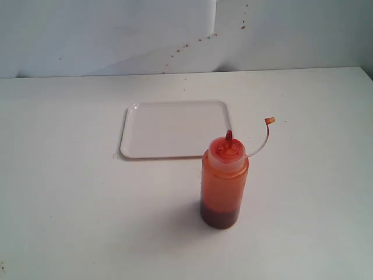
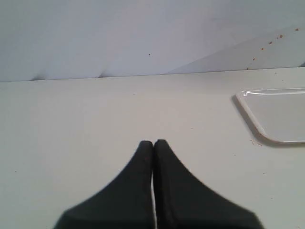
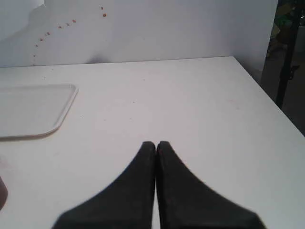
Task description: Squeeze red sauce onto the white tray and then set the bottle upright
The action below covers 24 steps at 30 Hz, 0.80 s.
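The orange-red squeeze bottle (image 1: 224, 184) stands upright on the table, just in front of the near right corner of the white tray (image 1: 175, 129). Its thin tethered cap (image 1: 269, 121) hangs off to the right. No red sauce blob shows on the tray, which looks bare. Part of the tray (image 2: 279, 114) appears in the left wrist view and part of the tray (image 3: 33, 109) in the right wrist view. My left gripper (image 2: 153, 142) is shut on nothing, over bare table. My right gripper (image 3: 156, 143) is likewise shut and empty. Neither gripper appears in the exterior view.
The white table (image 1: 70, 192) runs to a pale back wall with small reddish specks (image 1: 201, 39). The table's right edge (image 3: 274, 102) drops off beside a dark area in the right wrist view. A dark sliver (image 3: 2, 191) at that view's edge may be the bottle's base.
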Each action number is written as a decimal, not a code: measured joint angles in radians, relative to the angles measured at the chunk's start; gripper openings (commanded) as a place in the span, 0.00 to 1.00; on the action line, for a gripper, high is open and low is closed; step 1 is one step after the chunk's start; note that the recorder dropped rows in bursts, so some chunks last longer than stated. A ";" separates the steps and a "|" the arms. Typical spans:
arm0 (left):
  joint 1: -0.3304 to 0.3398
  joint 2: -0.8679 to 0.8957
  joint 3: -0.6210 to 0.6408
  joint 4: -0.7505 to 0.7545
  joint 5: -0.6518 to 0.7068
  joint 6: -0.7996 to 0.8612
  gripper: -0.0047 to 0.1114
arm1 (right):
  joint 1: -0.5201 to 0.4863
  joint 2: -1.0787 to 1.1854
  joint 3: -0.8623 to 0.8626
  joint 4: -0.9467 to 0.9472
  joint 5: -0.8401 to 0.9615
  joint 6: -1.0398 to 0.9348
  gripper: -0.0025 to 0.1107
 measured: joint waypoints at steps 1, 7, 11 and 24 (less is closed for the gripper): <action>0.000 0.000 0.000 0.000 0.000 0.000 0.04 | 0.000 0.000 0.000 0.000 0.000 0.000 0.02; 0.000 0.000 0.000 0.000 0.000 0.000 0.04 | 0.000 0.000 0.000 0.000 0.000 0.000 0.02; 0.000 0.000 0.000 0.000 0.000 0.000 0.04 | 0.000 0.000 0.000 0.000 0.000 0.000 0.02; 0.000 0.000 0.000 0.169 -0.183 0.048 0.04 | 0.000 0.000 0.000 0.000 0.000 0.000 0.02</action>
